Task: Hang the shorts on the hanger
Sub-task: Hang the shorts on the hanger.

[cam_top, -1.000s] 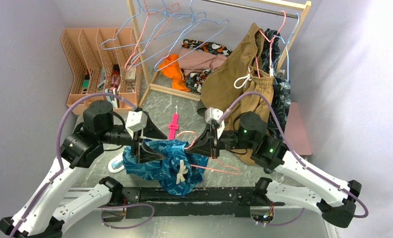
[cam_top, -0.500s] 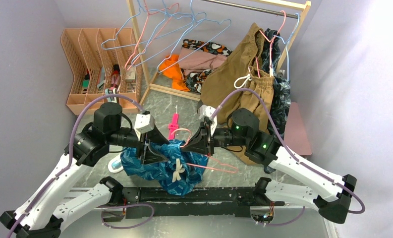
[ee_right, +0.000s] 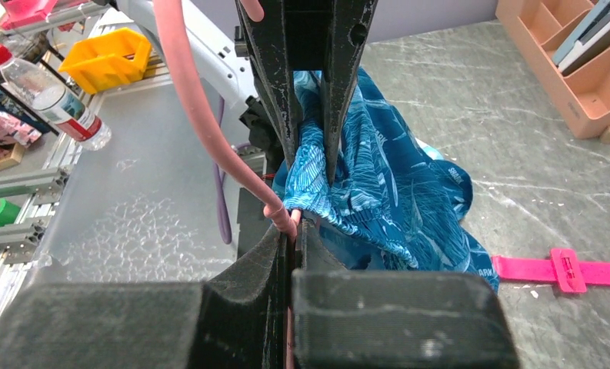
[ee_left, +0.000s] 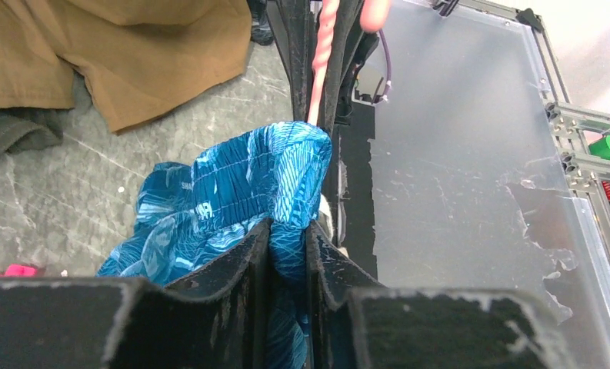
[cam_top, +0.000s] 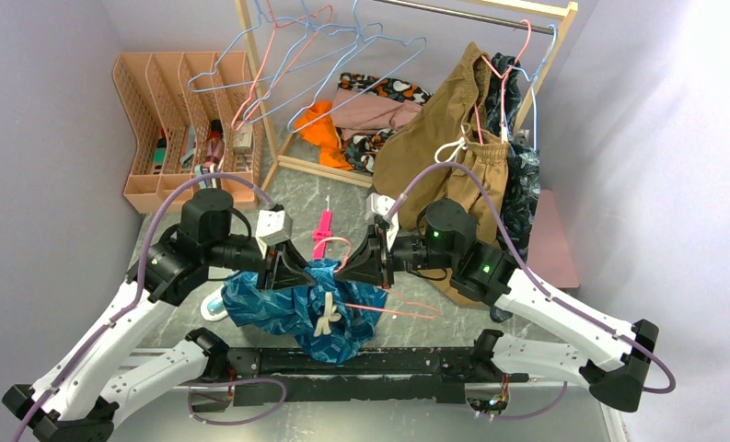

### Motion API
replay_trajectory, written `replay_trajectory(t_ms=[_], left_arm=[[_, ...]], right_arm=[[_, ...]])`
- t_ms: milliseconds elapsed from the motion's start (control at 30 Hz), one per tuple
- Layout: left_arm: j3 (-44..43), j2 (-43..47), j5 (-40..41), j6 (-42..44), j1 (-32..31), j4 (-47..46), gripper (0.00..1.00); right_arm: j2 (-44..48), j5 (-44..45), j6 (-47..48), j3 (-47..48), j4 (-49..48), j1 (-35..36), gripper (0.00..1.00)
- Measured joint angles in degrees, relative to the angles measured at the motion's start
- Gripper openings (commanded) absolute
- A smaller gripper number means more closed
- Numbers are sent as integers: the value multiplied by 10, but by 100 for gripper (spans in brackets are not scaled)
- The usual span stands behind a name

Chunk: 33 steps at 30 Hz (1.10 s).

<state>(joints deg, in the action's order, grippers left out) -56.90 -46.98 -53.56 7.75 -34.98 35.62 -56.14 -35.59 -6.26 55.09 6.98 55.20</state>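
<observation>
The teal leaf-print shorts (cam_top: 296, 311) hang bunched between both arms, just above the table's near edge, cream drawstring dangling. My left gripper (cam_top: 296, 273) is shut on a fold of their upper edge; in the left wrist view the fabric (ee_left: 232, 192) is pinched between the jaws (ee_left: 288, 228). My right gripper (cam_top: 353, 270) faces it from the right, shut on the pink wire hanger (cam_top: 407, 308). The right wrist view shows the wire (ee_right: 201, 115) running up from the closed jaws (ee_right: 292, 231), with the shorts (ee_right: 394, 200) just beyond. The hanger's lower bar pokes out to the right of the cloth.
A clothes rack at the back carries tan-brown shorts (cam_top: 444, 147) and light-blue hangers (cam_top: 342, 55). A heap of clothes (cam_top: 370, 106) lies under it. A pink file organizer (cam_top: 186, 120) stands at the back left. A pink strap (cam_top: 322, 230) lies on the table.
My left gripper has closed on the shorts' fabric. Both arms have drawn a little closer together.
</observation>
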Motion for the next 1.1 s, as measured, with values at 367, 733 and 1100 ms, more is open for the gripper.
replay_trajectory(t_ms=[367, 733, 1100], left_arm=[[-4, -21, -9, -16, 0, -23, 30], [-3, -36, -19, -36, -21, -63, 11], [-1, -26, 9, -30, -45, -71, 7]], right_arm=[[-9, 0, -10, 1, -14, 0, 0], [-10, 4, -34, 1, -48, 0, 0], [-8, 2, -41, 1, -45, -1, 16]])
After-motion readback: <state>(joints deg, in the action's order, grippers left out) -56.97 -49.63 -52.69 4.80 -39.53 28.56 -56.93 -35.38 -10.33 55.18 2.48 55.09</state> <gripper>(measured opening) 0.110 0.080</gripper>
